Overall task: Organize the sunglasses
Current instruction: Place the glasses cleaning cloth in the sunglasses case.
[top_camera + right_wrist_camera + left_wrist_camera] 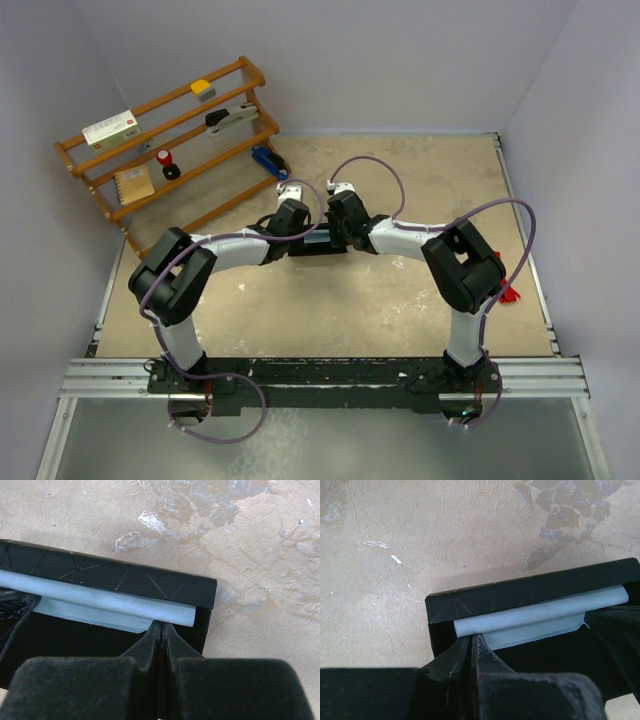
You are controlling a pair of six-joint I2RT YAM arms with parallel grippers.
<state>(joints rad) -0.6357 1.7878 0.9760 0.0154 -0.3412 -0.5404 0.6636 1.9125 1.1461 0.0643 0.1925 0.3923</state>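
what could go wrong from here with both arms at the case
The left fingers and right fingers are shut at the pale blue cloth inside the black case; lifting may drag the cloth out or shift the case. The red sunglasses lie beside the right arm's elbow near the table edge; a swing could knock them off.

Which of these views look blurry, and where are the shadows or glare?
Top view: soft even light, sharp throughout. Left wrist view: the left pincer up close is blurred, the black case crisper, with a soft shadow along its far edge. Right wrist view: the right pincer is blurred too; no glare.
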